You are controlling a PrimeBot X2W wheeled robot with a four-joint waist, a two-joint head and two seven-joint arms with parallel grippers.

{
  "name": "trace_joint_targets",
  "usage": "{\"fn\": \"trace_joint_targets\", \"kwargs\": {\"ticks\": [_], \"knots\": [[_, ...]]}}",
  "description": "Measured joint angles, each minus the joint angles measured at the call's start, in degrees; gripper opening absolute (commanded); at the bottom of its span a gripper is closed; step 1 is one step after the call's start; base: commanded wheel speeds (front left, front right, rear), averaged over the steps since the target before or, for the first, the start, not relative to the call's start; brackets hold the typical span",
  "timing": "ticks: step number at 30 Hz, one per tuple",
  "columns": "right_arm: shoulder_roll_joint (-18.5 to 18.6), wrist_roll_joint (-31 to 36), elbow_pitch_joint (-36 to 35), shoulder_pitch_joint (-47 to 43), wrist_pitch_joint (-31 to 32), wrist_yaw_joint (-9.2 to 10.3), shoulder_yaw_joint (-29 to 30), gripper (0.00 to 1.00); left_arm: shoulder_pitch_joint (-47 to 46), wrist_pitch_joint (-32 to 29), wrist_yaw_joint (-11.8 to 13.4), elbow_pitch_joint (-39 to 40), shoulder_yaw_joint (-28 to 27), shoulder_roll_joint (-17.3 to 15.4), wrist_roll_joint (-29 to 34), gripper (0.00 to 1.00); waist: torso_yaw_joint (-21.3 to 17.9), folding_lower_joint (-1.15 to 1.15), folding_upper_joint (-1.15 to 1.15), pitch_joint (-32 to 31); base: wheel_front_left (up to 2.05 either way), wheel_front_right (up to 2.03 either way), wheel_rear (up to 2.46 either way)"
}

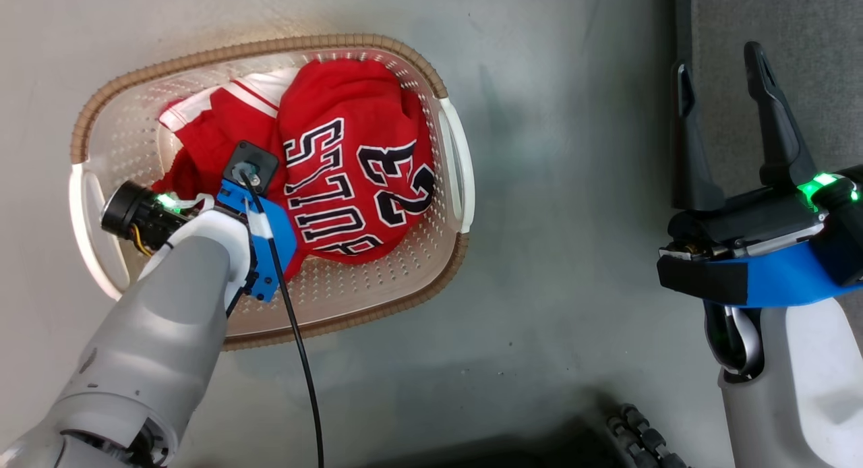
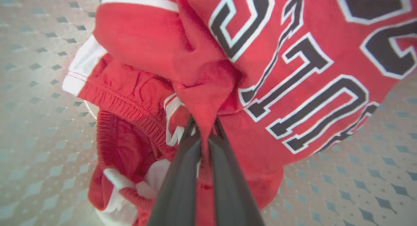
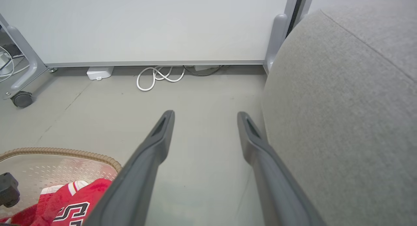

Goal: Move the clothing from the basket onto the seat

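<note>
The basket (image 1: 270,48) stands on the floor at the left of the head view, with the clothing inside. A red jersey (image 1: 350,158) with "BULLS" and 23 lies on top. Red shorts (image 1: 222,117) with white trim lie beside and partly under it. My left arm reaches down into the basket, and its wrist hides the fingers in the head view. In the left wrist view my left gripper (image 2: 203,121) is shut on a pinched fold of the jersey (image 2: 293,73), next to the shorts (image 2: 130,99). My right gripper (image 1: 721,67) (image 3: 206,117) hangs open and empty over the floor, beside the grey seat (image 3: 342,105).
The seat (image 1: 809,23) fills the top right of the head view. A wall panel, a coiled white cable (image 3: 156,77), a small white box (image 3: 99,72) and a caster foot (image 3: 21,99) lie beyond. Bare grey floor separates basket and seat. A black cable (image 1: 296,333) trails from my left wrist.
</note>
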State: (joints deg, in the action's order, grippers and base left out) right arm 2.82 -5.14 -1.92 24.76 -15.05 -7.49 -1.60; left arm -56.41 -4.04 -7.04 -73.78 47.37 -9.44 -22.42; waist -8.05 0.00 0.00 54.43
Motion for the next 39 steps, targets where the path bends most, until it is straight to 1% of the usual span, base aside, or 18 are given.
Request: {"fn": "trace_joint_targets", "kwargs": {"ticks": [7,14,18,23,28,30,35,39], "knots": [[0.0,0.73,0.65,-0.01,0.0,0.0,0.68,1.0,-0.24,7.14,-0.05,0.18,0.0,1.86,-0.7,0.0,1.37,0.0,0.0,-2.74,0.0,0.0,0.0],[-0.01,1.15,2.3,-0.26,0.0,0.0,0.25,1.0,0.32,14.39,-0.16,0.89,-0.47,3.41,-2.91,0.0,3.15,0.0,0.0,-7.3,0.0,0.0,0.0],[-0.02,1.33,3.42,-0.75,0.0,0.0,0.16,1.0,1.73,16.81,-0.35,1.38,-0.41,4.08,-3.91,0.0,3.95,0.0,0.0,-10.56,0.0,0.0,0.0],[-0.01,1.31,4.58,-2.37,0.0,0.0,0.24,1.0,3.66,18.49,-0.37,3.89,-0.44,4.31,-5.79,0.0,4.76,0.0,0.0,-15.16,0.0,0.0,0.0],[-0.01,1.3,5.91,-4.53,-0.01,0.0,0.58,1.0,4.75,18.93,-0.35,8.75,-1.05,3.57,-5.81,0.0,5.56,-0.01,0.0,-20.04,0.0,0.0,0.0],[-0.01,1.3,6.41,-5.38,0.0,0.0,0.66,1.0,5.39,19.04,-0.3,11.73,-2.45,3.21,-6.32,0.0,5.91,-0.01,0.0,-21.96,0.0,0.0,0.0],[-0.01,0.79,7.33,-7.26,0.0,0.0,0.89,1.0,8.02,19.03,0.96,19.45,-5.37,1.76,-4.76,0.0,6.61,-0.01,0.0,-26.57,0.0,0.0,0.0],[-0.01,0.37,7.83,-8.08,0.0,0.0,0.73,1.0,9.97,19.03,1.46,25.02,-7.93,1.13,-3.69,0.0,7.0,-0.01,0.0,-30.01,0.0,0.0,0.0]]}}
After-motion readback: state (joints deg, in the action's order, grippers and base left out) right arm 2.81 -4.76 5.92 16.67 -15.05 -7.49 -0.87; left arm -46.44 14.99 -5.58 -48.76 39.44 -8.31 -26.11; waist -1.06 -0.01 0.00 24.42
